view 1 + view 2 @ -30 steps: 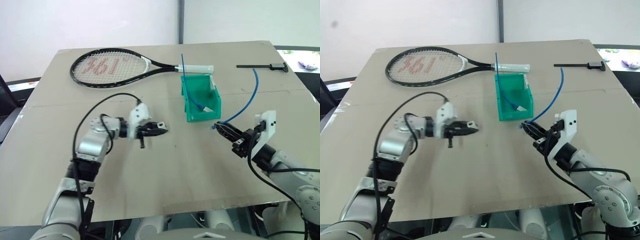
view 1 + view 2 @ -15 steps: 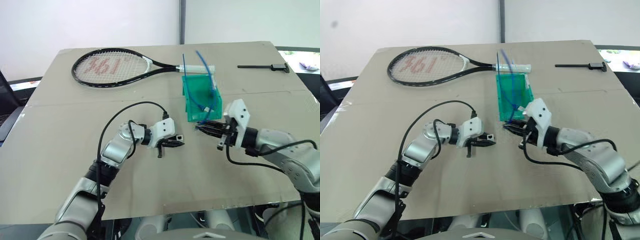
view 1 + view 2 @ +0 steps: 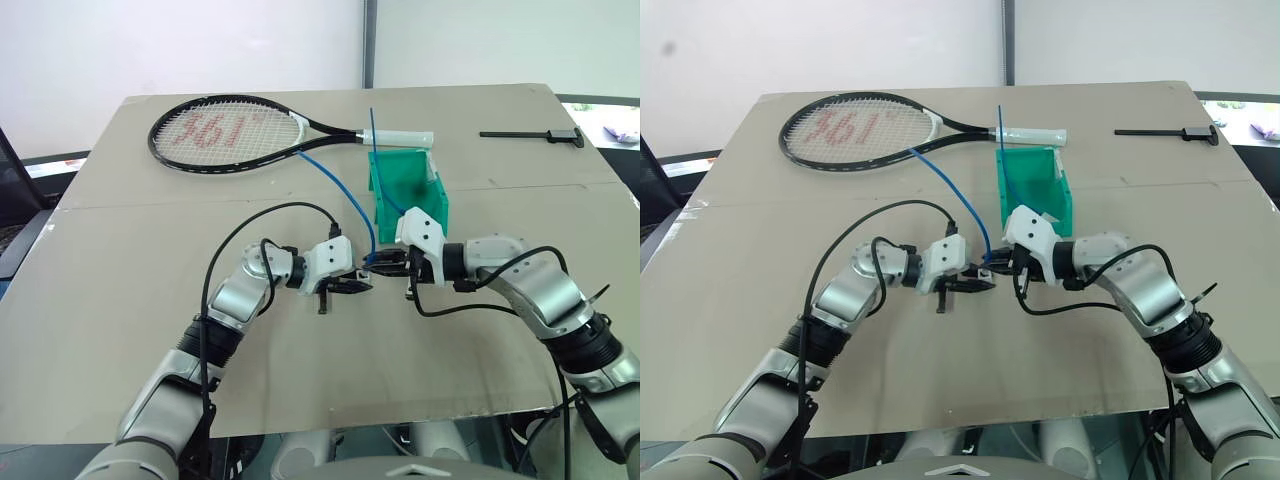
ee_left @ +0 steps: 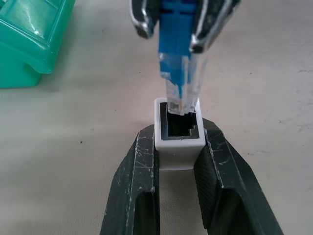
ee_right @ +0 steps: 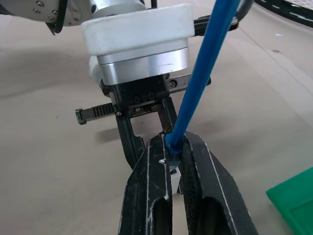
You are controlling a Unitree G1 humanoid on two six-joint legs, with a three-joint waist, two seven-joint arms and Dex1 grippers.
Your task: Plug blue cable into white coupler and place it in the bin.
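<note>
My left gripper (image 4: 178, 136) is shut on the white coupler (image 4: 178, 143), whose dark socket faces the right gripper. My right gripper (image 4: 172, 35) is shut on the blue boot of the blue cable (image 3: 338, 188). Its clear plug (image 4: 180, 85) points into the socket, with the tip just inside the rim. Both grippers meet mid-table, left gripper (image 3: 356, 284) and right gripper (image 3: 377, 262) nose to nose. From the right gripper (image 5: 171, 143) the cable (image 5: 201, 76) arcs back towards the racket. The green bin (image 3: 394, 178) stands just behind the right hand.
A black tennis racket (image 3: 230, 135) with a white grip lies at the back left. A second blue cable (image 3: 372, 128) sticks up out of the bin. A black tool (image 3: 530, 134) lies at the back right, and the table edge is close in front.
The right gripper swung left from beside the bin to meet the left gripper, rolling its wrist. The cable flipped over towards the racket. The left gripper shifted slightly right and down.
</note>
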